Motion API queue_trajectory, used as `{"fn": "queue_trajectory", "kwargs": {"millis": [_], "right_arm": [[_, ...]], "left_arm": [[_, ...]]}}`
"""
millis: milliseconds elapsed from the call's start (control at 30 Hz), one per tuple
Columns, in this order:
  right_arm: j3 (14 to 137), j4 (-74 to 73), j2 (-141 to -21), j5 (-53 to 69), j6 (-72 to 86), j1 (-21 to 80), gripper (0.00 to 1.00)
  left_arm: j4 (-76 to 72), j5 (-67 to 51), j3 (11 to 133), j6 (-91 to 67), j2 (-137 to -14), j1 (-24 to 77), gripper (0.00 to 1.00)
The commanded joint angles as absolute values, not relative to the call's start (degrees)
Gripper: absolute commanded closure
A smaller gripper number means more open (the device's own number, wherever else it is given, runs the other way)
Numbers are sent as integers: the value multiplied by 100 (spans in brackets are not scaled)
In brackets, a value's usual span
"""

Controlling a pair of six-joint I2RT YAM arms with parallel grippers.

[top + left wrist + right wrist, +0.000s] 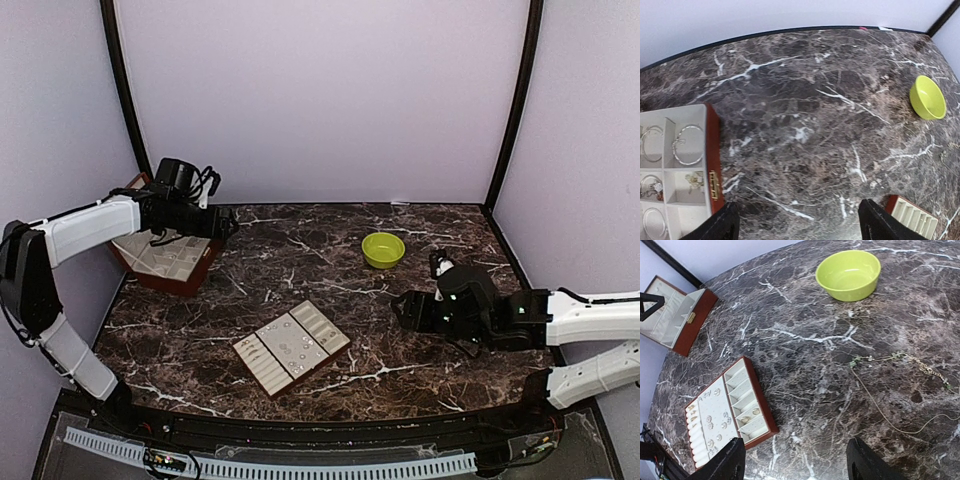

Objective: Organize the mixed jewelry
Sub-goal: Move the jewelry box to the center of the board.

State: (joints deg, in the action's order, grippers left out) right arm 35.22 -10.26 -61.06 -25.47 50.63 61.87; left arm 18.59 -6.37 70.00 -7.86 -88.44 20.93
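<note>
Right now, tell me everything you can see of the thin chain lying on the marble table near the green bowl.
The thin pale metal-looking chain lies loose and flat on the dark veined marble tabletop, apart from the lime-green round bowl. One stretch carries small greenish beads; a finer plain strand curves away toward the picture's edge. Whether that is one piece or two, I cannot tell. Only the table touches it; the right claw stands open, clear of it.

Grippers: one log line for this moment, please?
left gripper: open, beside box | right gripper: open, near chain on table | bowl: empty
</note>
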Motion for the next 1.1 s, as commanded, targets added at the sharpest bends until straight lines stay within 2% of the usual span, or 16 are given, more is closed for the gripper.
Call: {"fn": "queue_trajectory", "kwargs": {"millis": [0,133,367,633,700,867,1067], "right_arm": [[3228,-587,-5866,-2285,4897,5824,25],[3123,-590,-5844,-2279,4749,5437,14],[2820,-237,-5752,-2149,4603,4919,14],[2577,-161,-5410,-2464,4621,4869,17],[2469,-119,-5285,-2419,4542,4869,17],[2299,-185,-5056,-2407,4396,4875,2],[2232,-401,-4901,-2822,4339,4878,2]], "left_arm": [[1893,-735,7503,-473,-9202,1612,15],[2116,-694,7929,-379,-9739,1226,14],[2122,-637,8294,-494,-10343,898,15],[2127,-762,8774,-408,-11104,861,34],[2162,-730,8933,-359,-11332,861,36],[2227,-643,9249,-248,-11729,853,37],[2114,-719,9273,-197,-11957,853,50]]}}
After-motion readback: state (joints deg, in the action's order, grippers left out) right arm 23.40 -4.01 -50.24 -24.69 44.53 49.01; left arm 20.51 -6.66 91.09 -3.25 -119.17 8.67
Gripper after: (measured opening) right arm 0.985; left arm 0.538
